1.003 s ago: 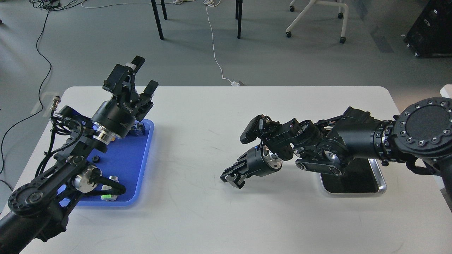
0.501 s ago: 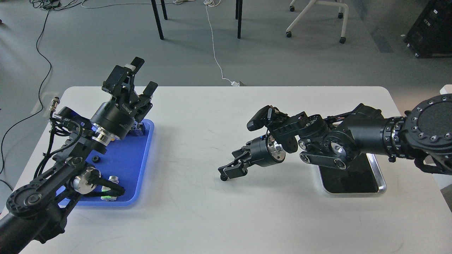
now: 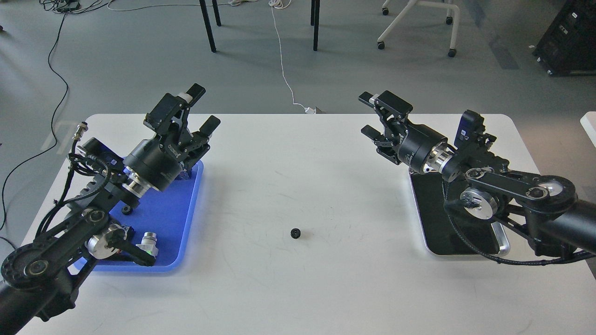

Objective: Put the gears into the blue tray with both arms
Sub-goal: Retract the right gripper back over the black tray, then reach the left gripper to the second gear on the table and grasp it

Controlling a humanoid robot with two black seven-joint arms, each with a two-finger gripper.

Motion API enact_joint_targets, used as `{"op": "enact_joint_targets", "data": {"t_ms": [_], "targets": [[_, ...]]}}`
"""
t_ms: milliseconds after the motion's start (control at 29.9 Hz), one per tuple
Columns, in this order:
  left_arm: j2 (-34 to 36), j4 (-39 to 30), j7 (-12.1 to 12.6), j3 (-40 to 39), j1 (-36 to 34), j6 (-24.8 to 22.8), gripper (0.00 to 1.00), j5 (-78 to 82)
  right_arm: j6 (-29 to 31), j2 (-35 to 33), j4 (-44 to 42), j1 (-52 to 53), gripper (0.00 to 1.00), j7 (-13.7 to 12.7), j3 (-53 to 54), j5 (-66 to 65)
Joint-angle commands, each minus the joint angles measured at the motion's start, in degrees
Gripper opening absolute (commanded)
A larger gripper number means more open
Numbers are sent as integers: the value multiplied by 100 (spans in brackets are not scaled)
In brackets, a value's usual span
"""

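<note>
1. Head view: my left pincer (image 3: 201, 108) is raised above the far end of the blue tray (image 3: 184, 218), its two fingers spread apart with nothing between them.
2. My right pincer (image 3: 372, 115) is lifted over the far right part of the table (image 3: 298, 288), its fingers also apart and empty.
3. My right arm lies above the black metal tray (image 3: 500, 242) with its silver rim.
4. One gear (image 3: 295, 233) lies alone on the bare table, about midway between the two trays and well apart from both pincers.
5. Another gear (image 3: 126, 210) sits in the blue tray, partly hidden by my left arm.
6. A push-button (image 3: 149, 242) with a silver body rests at the tray's near end; a dark blue part (image 3: 186, 174) at the far end is mostly hidden by my wrist.
</note>
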Motion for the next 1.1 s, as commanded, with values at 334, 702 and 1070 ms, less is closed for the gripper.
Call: {"op": "enact_joint_targets", "data": {"t_ms": [334, 702, 1070], "targets": [[29, -226, 2, 1245, -704, -23, 98, 5965, 1253, -188, 9, -2483, 97, 1, 2670, 1451], [-542, 581, 2, 2758, -1821, 187, 97, 6912, 1324, -258, 9, -2642, 97, 1, 2706, 1451], [-894, 1435, 2, 3445, -2138, 302, 88, 6912, 1316, -346, 0, -2651, 97, 1, 2732, 1442]]}}
